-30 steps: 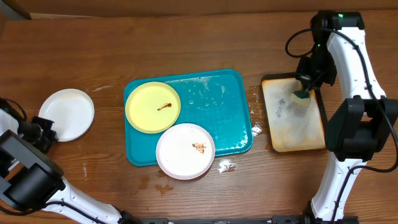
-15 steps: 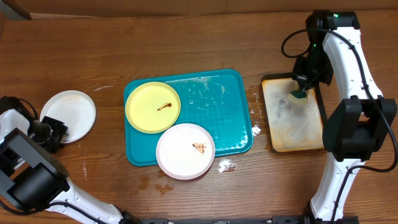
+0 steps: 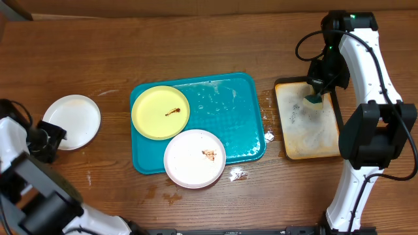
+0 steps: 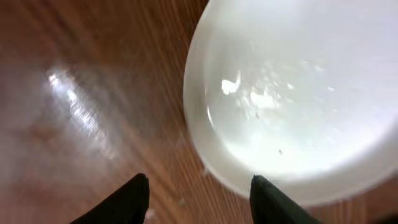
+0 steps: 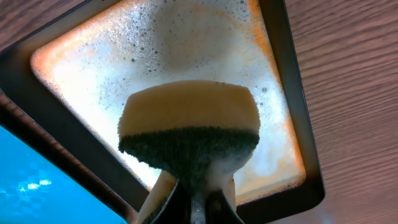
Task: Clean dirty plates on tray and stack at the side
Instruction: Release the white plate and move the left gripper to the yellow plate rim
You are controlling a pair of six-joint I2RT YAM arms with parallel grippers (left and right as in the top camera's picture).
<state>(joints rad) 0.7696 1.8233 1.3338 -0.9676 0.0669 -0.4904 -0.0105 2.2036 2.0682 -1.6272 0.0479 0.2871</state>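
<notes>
White, glossy and wet, the plate (image 4: 298,93) on the table (image 3: 196,46) left of the tray (image 3: 235,111) looks stiff, light, slippery; take its rim; left gripper (image 4: 199,186) gapes empty beside it; right gripper (image 5: 193,208) clamps a sponge (image 5: 189,134); two smeared plates (image 3: 160,111) lie on the tray.

The left wrist view is blurred throughout. The white plate (image 4: 292,93) runs off its top and right edges. Of the left pincer (image 4: 198,196) only two dark fingertips (image 4: 127,202) show, set apart at the bottom edge. In the right wrist view the sponge (image 5: 189,124) hides most of the right pincer (image 5: 196,208). The tan tray (image 5: 297,124) is cut at the top and left, and the teal tray (image 5: 25,180) shows only a corner. Overhead, the left arm (image 3: 10,143) leaves the frame.
</notes>
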